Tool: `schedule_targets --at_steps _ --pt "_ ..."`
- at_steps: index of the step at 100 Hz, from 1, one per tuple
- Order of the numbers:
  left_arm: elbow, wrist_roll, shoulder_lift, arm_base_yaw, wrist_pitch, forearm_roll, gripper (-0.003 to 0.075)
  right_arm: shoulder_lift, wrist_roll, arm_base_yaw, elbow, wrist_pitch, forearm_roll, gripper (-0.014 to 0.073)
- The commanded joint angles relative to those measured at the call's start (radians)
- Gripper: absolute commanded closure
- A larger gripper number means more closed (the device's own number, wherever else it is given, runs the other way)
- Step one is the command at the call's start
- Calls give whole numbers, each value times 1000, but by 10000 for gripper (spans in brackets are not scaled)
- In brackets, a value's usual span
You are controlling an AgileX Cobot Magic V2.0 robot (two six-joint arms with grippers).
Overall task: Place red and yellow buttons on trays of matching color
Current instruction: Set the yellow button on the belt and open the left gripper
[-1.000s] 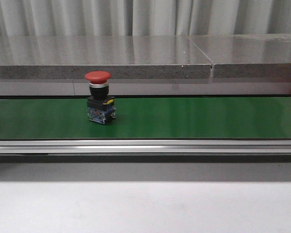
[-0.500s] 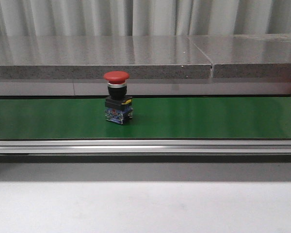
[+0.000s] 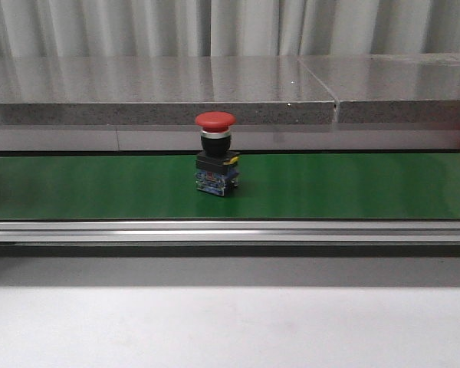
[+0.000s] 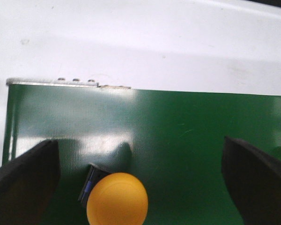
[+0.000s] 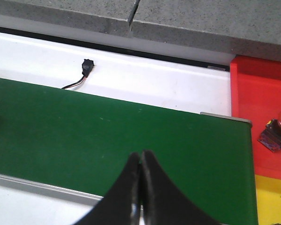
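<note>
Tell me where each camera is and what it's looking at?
Front view: looks forward at the green belt carrying a red button; no arms show.
Left wrist view: above the belt and a yellow button, left gripper open.
Right wrist view: above the belt's end by the red tray, right gripper shut.
All share the belt.

We see the right gripper (image 5: 140,187) with its two black fingers pressed together, tips touching, above the green conveyor belt (image 5: 84,136). Past the belt's end lies a red plastic tray (image 5: 253,93), and inside it a red mushroom-head push button (image 5: 277,129) is lying tilted. Beside this tray, a yellow tray (image 5: 274,199) begins. A small black connector with a thin wire (image 5: 84,70) rests on the white surface (image 5: 154,79) along the belt's far edge.
</note>
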Motion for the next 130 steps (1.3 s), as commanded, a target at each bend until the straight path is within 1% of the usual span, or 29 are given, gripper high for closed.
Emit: schedule_targets --at_steps 1,10,18,34,41,60,72,79,86,93,100,105,107,119,121,124,126,130 --pt "-40 29 -75 -34 -46 -41 29 -3 -5 3 -29 -60 2 660" --pt "-37 48 -130 -66 -86 -39 29 -3 -5 3 -29 -60 2 660" --pt "-18 50 -193 -93 -149 -39 29 -3 -5 3 -29 -60 2 660" --pt "79 76 -363 -133 -288 -31 29 -3 -5 3 -29 -60 2 660" --pt "135 76 -443 -144 -330 -28 29 -3 -5 3 -29 -60 2 660" --pt "304 76 -659 -148 -389 -24 29 -3 -5 3 -29 -60 2 660" --pt "416 76 -791 -148 -396 -24 30 -3 -5 3 -29 -60 2 660" --pt "479 73 -869 -148 -396 -24 53 -3 -5 3 -29 -60 2 660" --pt "536 72 -942 -148 -396 -36 101 -3 -5 3 -29 -60 2 660" --pt "584 72 -1005 -148 -396 -45 174 -3 -5 3 -29 -60 2 660" --pt "622 72 -1056 -148 -396 -51 273 -4 -5 3 -29 -60 2 660" --pt "647 72 -1084 -148 -396 -60 368 -4 -5 3 -29 -60 2 660" --pt "652 72 -1093 -148 -396 -62 394 -4 -5 3 -29 -60 2 660" --pt "680 72 -1125 -148 -396 -92 636 -4 -5 3 -29 -60 2 660" --pt "683 72 -1127 -148 -396 -94 662 -4 -5 3 -29 -60 2 660" --pt "684 72 -1127 -148 -396 -96 723 -4 -5 3 -29 -60 2 660" --pt "685 72 -1127 -148 -396 -96 738 -4 -5 3 -29 -60 2 660" --pt "687 72 -1125 -148 -394 -96 739 -4 -5 3 -29 -60 2 660"
